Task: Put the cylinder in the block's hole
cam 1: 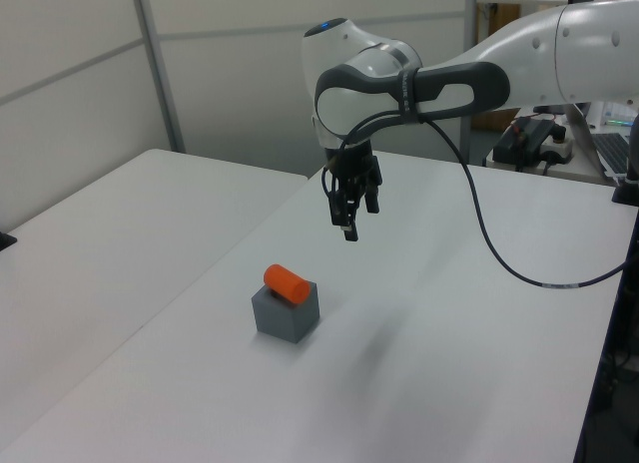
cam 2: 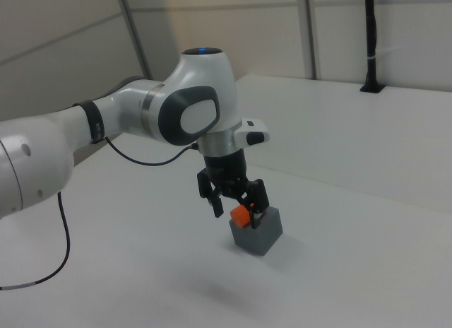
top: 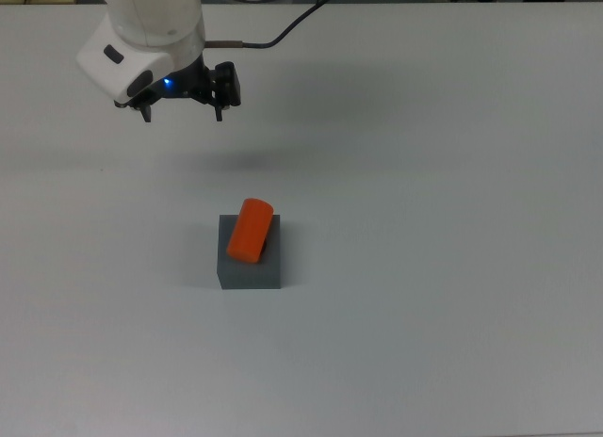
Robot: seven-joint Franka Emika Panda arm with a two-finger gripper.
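In the upper left of the top view, the black two-finger gripper (top: 182,110) is hanging over the white table (top: 452,220) with its 2 fingers spread and nothing between them. Left of centre, the small orange-red cylinder (top: 250,231) is lying on its side on top of the dark grey matte block (top: 251,266), well apart from the gripper.

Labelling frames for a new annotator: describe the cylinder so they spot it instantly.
On the white table, find the lone dark grey block near the middle. The cylinder is the short orange-red piece lying on its side on the block's top. It is the only brightly coloured thing there, well apart from the gripper hanging above the table.
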